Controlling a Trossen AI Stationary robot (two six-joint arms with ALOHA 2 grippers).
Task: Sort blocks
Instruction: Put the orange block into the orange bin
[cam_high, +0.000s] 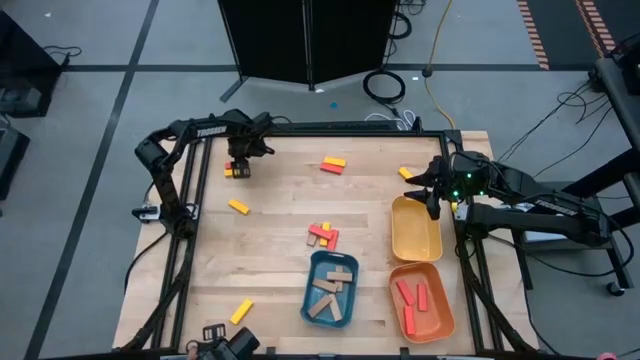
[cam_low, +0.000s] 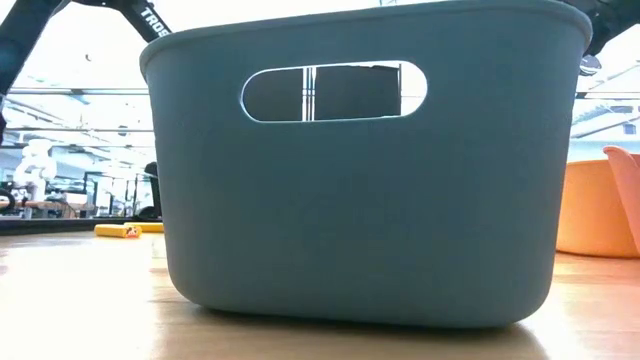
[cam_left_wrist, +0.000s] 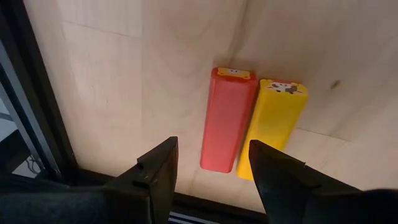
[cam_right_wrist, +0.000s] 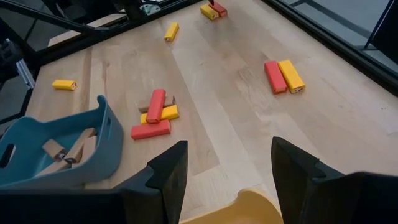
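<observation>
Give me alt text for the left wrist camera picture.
A red block and a yellow block lie side by side, touching, on the wooden table, just ahead of the open left gripper.

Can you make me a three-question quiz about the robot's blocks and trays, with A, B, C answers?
1. Where is the left hand?
A. Over the blue tray
B. Over a red and yellow block pair at the table's far left corner
C. Off the table

2. What colour are the blocks in the orange tray?
A. Red
B. Yellow
C. Tan

3. How is the left hand set?
A. Shut on a block
B. Open, holding nothing
C. Hidden

Answers:
1 B: the left wrist view shows the red block and yellow block side by side just beyond its fingers.
2 A: the high view shows only red blocks inside.
3 B: its two fingers stand apart with nothing held between them.
</observation>
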